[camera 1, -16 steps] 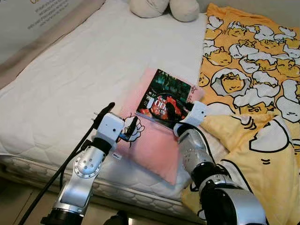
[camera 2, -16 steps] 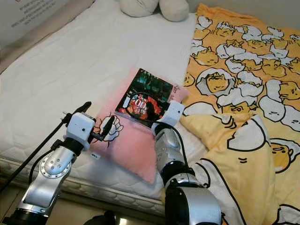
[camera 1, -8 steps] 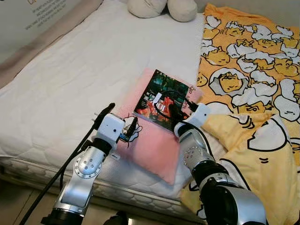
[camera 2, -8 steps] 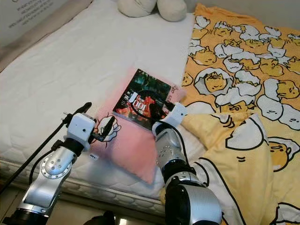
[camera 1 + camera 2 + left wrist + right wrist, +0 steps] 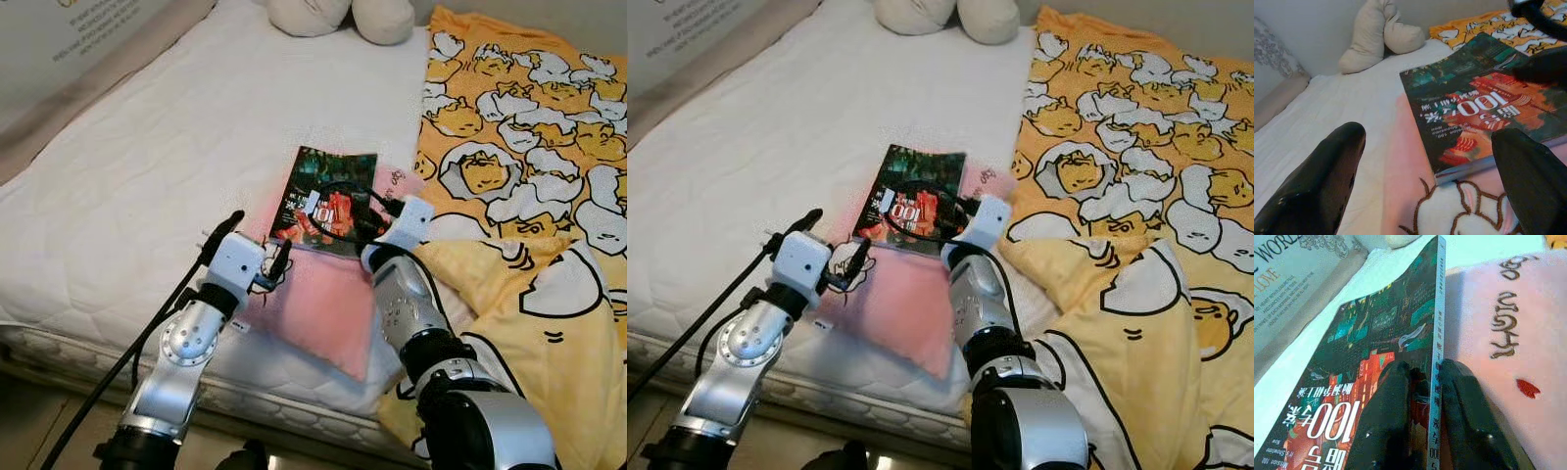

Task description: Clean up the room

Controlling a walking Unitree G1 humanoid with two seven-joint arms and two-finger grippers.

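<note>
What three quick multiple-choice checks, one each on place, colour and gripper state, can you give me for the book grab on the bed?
1. Where does the book lie?
A. On the pink pillow
B. On the yellow blanket
C. On the floor

2. What colour is the blanket?
A. Blue with stripes
B. Yellow with a cartoon print
C. Plain grey

3. What is the right gripper doing?
A. Hanging idle beside the bed
B. Open above the plush toy
C. Shut on the book's edge

Answers:
1 A: the head views show the book resting on the pillow, partly over the white mattress.
2 B: it is yellow with white and orange cartoon figures.
3 C: the right wrist view shows both fingers pinching the spine edge, while the left gripper is open near the pillow's corner.
</note>
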